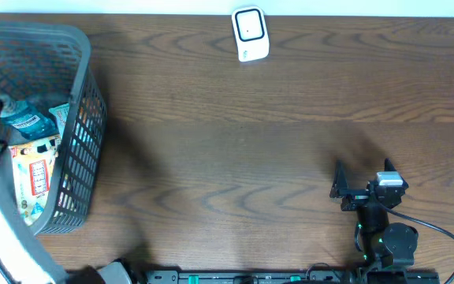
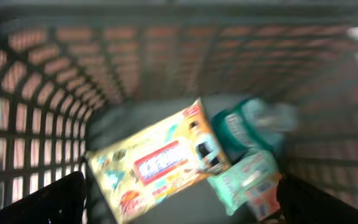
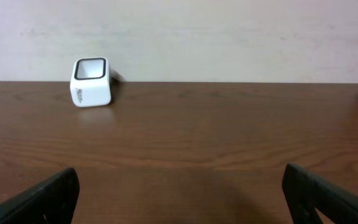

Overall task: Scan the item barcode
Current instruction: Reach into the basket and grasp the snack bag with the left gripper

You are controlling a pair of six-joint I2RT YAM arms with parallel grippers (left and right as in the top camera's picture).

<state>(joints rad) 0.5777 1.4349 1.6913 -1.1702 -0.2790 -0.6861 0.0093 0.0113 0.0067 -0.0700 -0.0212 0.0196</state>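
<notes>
Only unreadable print, yellow packet [image 2: 157, 163], teal pouch [image 2: 244, 124], basket [image 2: 48, 93], white scanner [image 3: 92, 83]

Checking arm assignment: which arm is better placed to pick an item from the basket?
Left. The left gripper hangs open over the basket, above the yellow packet. The right gripper, also open, sits across the table, facing the scanner.

Overhead straight down; left wrist close into 9 o'clock basket [image 2: 42, 112] — right wrist low toward 12 o'clock scanner [image 3: 92, 82], only right fingers seen overhead.
</notes>
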